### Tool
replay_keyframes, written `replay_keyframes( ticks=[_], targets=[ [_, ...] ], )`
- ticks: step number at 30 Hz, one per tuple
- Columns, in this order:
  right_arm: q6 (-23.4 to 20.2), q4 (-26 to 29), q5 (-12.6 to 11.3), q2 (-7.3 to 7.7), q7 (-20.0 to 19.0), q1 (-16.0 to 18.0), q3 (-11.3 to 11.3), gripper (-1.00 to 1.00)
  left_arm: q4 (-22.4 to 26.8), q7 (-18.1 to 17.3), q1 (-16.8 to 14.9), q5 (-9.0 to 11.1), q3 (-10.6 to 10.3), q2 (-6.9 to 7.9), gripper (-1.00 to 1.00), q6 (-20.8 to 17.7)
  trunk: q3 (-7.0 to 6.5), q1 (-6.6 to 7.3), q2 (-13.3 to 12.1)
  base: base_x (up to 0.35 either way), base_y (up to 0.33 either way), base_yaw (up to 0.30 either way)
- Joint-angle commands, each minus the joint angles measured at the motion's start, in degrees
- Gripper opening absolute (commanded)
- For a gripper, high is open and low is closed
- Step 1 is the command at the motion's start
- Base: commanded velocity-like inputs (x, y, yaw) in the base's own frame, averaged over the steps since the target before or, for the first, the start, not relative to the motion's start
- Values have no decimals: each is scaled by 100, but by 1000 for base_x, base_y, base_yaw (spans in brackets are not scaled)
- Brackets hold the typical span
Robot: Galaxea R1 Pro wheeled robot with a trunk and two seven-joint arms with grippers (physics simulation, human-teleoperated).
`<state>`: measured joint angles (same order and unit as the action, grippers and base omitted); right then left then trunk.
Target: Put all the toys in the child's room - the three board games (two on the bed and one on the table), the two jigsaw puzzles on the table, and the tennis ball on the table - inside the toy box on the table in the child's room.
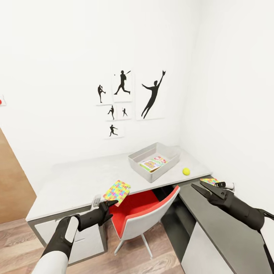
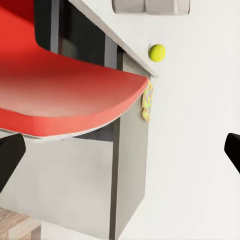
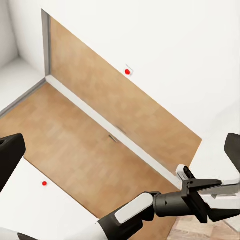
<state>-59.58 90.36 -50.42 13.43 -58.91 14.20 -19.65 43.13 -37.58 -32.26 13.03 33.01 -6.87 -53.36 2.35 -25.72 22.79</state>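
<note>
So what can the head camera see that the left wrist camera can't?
Head view alone: the grey toy box with board games inside, a jigsaw puzzle at the table's front edge, and baseball pictures on the wall. Both: the dark space under the table, the tennis ball, the red chair, and a second puzzle.

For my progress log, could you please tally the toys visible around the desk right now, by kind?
Board games: at least 2, the colourful flat board game boxes lying inside the grey open toy box.
Jigsaw puzzles: 2, the multicoloured flat puzzle at the desk's front edge and the second multicoloured puzzle near the right gripper.
Tennis balls: 1, the yellow-green tennis ball.
Total: at least 5 toys.
</note>
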Motion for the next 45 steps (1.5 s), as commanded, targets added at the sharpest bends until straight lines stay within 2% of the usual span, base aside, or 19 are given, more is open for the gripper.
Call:
replay_keyframes(
  ticks=[1, 19, 45],
  targets=[
    [-19, -1, 14, 1, -24, 6, -4, 100, 3, -30, -8, -29, 30, -7, 100, -25, 13, -6, 13, 251, -4, 0],
    [-19, -1, 14, -4, -24, 4, -3, 100, 3, -30, -8, -18, 30, -7, 100, 146, 13, -6, 13, 175, 40, 0],
    [-19, -1, 14, -4, -24, 4, -4, 100, 3, -32, -8, -5, 35, -13, 100, 138, 13, -6, 13, 10, 11, 0]
  ],
)
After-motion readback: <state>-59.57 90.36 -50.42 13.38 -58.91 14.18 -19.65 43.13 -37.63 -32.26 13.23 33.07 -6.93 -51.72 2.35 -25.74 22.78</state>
